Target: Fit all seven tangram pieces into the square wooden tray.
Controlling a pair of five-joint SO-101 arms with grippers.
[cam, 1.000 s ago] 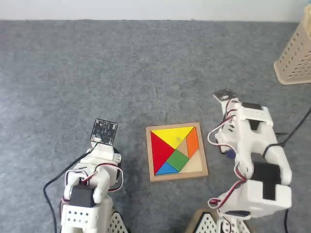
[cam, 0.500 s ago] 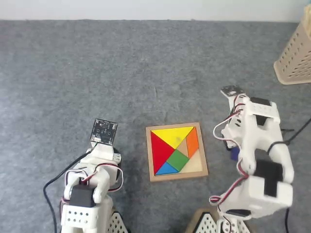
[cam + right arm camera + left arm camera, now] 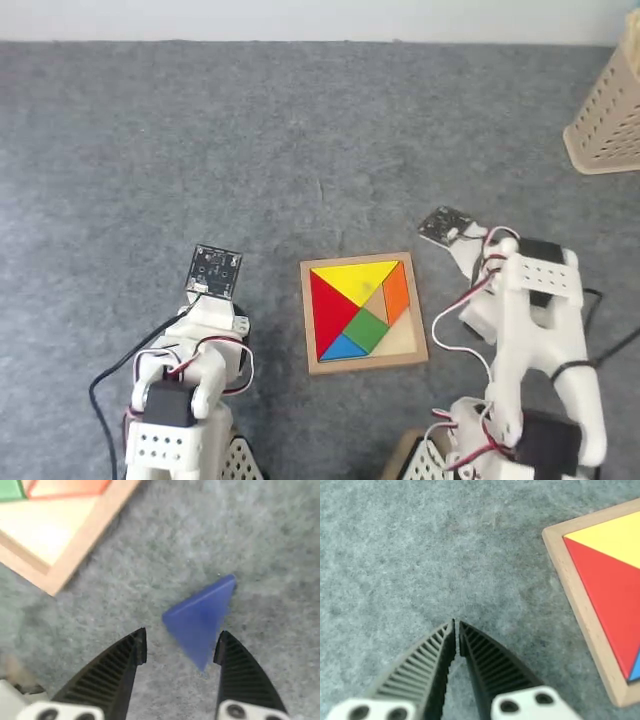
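1. High view: the square wooden tray lies flat on the grey counter, between the two arms and toward the near edge.
2. Five coloured pieces show inside the tray.
   - A yellow triangle runs along the far side.
   - A red triangle runs along the left side.
   - An orange piece sits by the right side.
   - A green square sits near the middle.
   - A light blue triangle lies against the near rim.
3. A patch of bare wood shows in the tray's near right corner.
4. The left arm stands to the left of the tray, apart from it.
5. The left wrist view has the left jaws closed down to a thin slit with nothing between them. They hang over bare counter, with a corner of the tray off to one side.
6. The right arm stands to the right of the tray.
7. The right wrist view has the right jaws spread wide and holding nothing.
8. A dark blue triangle lies flat on the counter in the gap between them, closer to one finger. Whether it touches that finger cannot be told.
9. The dark blue triangle is outside the tray, near the corner with the bare wood and apart from the rim.
10. A beige perforated basket stands at the far right edge of the counter, well apart from the tray.
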